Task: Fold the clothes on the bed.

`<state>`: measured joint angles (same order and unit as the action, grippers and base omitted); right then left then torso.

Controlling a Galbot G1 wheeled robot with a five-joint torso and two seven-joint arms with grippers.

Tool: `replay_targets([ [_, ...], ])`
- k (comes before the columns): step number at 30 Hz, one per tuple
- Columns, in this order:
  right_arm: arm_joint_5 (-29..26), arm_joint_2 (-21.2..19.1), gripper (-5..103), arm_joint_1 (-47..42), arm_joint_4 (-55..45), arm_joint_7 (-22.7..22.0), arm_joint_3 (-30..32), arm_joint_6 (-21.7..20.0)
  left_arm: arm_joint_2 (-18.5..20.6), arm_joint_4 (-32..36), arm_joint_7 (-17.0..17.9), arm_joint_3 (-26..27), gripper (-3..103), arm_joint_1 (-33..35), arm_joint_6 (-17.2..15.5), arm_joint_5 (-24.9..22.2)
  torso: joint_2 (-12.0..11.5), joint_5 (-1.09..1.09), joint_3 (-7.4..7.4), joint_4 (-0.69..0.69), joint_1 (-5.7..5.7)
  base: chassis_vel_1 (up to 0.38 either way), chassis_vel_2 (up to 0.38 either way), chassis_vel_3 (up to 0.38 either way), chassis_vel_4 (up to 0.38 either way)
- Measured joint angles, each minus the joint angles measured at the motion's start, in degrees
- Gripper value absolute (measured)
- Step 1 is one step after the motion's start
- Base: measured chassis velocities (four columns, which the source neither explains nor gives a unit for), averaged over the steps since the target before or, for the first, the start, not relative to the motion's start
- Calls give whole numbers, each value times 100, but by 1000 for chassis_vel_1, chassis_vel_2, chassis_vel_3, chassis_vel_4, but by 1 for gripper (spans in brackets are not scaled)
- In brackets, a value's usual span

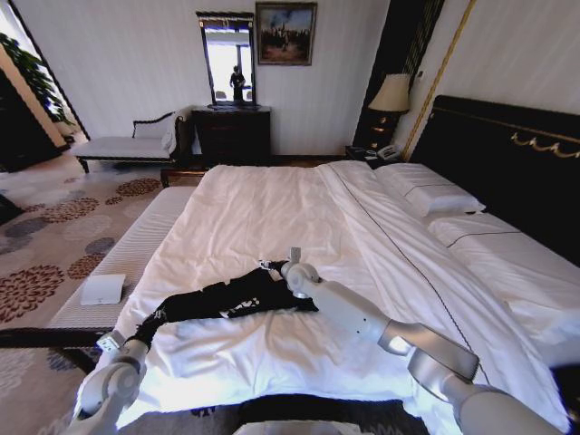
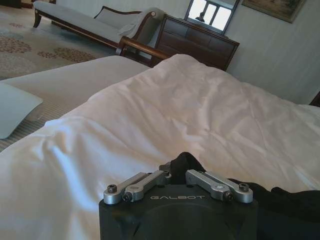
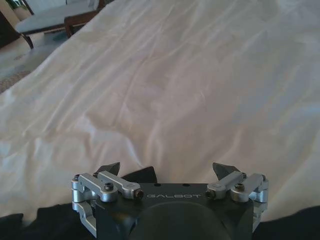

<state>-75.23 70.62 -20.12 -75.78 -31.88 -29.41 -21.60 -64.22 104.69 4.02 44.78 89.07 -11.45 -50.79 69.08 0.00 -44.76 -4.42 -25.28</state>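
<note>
Left fingers (image 2: 150, 182) on black T-shirt (image 1: 231, 294)

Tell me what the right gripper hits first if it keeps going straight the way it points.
Probably just bedding: the right gripper, jaws open at the black T-shirt's far edge, points across the bed's bare white duvet. Nothing else shows in its line, though depth is unclear.

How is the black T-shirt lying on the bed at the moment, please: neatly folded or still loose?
Loose. The black T-shirt lies bunched in a long, uneven strip across the bed, its left end pinched in the left claw; the right claw is open above it.
</note>
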Motion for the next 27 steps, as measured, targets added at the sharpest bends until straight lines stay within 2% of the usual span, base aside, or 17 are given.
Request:
replay_targets([
  [9, 133, 81, 100, -94, -2, 19, -39, 47, -42, -67, 6, 4, 0, 42, 22, 16, 0, 0, 0, 0, 0, 0, 0, 0, 0],
  [10, 156, 118, 102, -106, 31, 24, -43, 60, -45, -85, 6, 4, 0, 43, 24, 16, 0, 0, 0, 1, 0, 0, 0, 0, 0],
  [14, 207, 174, 99, -117, 87, 42, -78, 81, -50, -123, 6, -3, 0, 36, 28, 28, 1, 0, 0, 1, 0, 0, 0, 0, 0],
  [16, 222, 186, 90, -116, 114, 65, -118, 93, -56, -133, 7, -9, 0, 20, 28, 44, 1, 0, 0, 1, 0, 0, 0, 0, 0],
  [19, 226, 189, 85, -112, 140, 79, -128, 93, -56, -134, 8, -9, 0, 13, 28, 47, 1, 0, 0, 0, 0, 0, 0, 0, 0],
  [20, 239, 197, 77, -114, 164, 98, -131, 94, -48, -140, 9, -9, 0, 6, 28, 52, 1, 0, 0, 0, 0, 0, 0, 0, 0],
  [27, 254, 236, 63, -195, 140, 137, -169, 93, -24, -247, 8, -27, 0, -30, 29, 102, 1, 0, 0, 0, 0, 0, 0, 0, 0],
])
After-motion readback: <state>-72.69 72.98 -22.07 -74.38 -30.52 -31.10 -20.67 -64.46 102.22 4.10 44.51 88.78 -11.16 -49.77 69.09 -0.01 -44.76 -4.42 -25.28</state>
